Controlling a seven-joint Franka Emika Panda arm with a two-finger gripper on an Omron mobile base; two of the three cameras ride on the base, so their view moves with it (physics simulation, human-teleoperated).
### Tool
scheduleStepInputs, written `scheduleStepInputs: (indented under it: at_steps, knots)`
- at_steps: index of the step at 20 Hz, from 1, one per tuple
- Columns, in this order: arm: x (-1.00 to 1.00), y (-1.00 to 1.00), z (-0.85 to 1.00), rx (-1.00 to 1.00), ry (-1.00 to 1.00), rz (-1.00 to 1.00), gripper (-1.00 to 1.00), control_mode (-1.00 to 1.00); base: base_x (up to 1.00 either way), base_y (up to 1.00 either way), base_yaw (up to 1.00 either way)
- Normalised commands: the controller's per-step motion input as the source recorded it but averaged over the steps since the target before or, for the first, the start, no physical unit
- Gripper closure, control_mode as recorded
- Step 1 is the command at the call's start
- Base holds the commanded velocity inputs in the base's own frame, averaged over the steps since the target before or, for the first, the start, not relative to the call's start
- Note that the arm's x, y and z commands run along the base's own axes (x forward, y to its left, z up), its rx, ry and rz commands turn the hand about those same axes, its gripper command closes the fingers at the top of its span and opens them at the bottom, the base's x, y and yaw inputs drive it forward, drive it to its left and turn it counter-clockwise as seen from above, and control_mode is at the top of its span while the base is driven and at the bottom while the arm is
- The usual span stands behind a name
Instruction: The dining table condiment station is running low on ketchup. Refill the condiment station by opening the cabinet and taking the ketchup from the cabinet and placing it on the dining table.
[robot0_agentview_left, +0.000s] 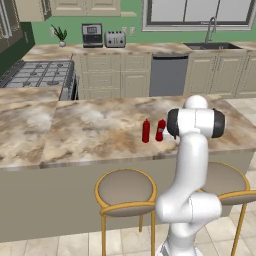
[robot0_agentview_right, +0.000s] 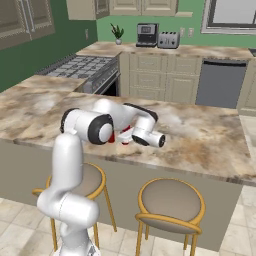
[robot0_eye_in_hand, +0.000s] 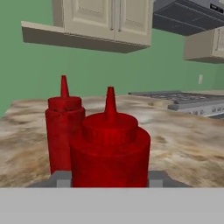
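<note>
Two slim red ketchup bottles stand close together on the dining table (robot0_agentview_left: 90, 135), a long counter with a marbled beige-brown top. My gripper (robot0_eye_in_hand: 109, 177) is shut on the nearer ketchup (robot0_eye_in_hand: 109, 144), with a grey finger pad (robot0_eye_in_hand: 63, 178) on each side of its body. The other ketchup (robot0_eye_in_hand: 64, 131) stands just behind it to the left. From the left base, the held ketchup (robot0_agentview_left: 160, 129) is the right one of the pair, beside the free ketchup (robot0_agentview_left: 146, 131). From the right base, my arm partly hides the free ketchup. Whether the held bottle rests on the top I cannot tell.
Two round stools (robot0_agentview_left: 125, 192) (robot0_agentview_right: 171, 202) stand at the table's front. Beige upper wall cabinets (robot0_eye_in_hand: 105, 19) hang with doors shut beside a range hood (robot0_eye_in_hand: 188, 17); which is the task's cabinet I cannot tell. A stove (robot0_agentview_left: 40, 72), toaster (robot0_agentview_left: 115, 38) and sink (robot0_agentview_left: 212, 46) line the far counter.
</note>
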Motion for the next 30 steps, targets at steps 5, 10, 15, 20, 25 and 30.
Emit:
scheduleStepInputs:
  at_steps: [5,10,15,20,25,30]
  knots:
    - [0.24,0.0,-0.25,0.0,-0.02,0.0,-1.0,-1.0,0.0,0.0,0.0]
    - [0.23,0.0,-0.22,0.0,-0.01,0.0,-1.0,-1.0,0.0,0.0,0.0]
    - [0.03,0.0,-0.2,0.0,-0.02,0.0,-1.0,-1.0,0.0,0.0,0.0]
    - [0.0,0.0,-0.13,0.0,-0.04,0.0,-1.0,-1.0,0.0,0.0,0.0]
    - [0.0,0.0,-0.03,0.0,-0.02,0.0,-1.0,-1.0,0.0,0.0,0.0]
    - [-0.02,0.0,0.0,0.0,-0.02,0.0,-1.0,-1.0,0.0,0.0,0.0]
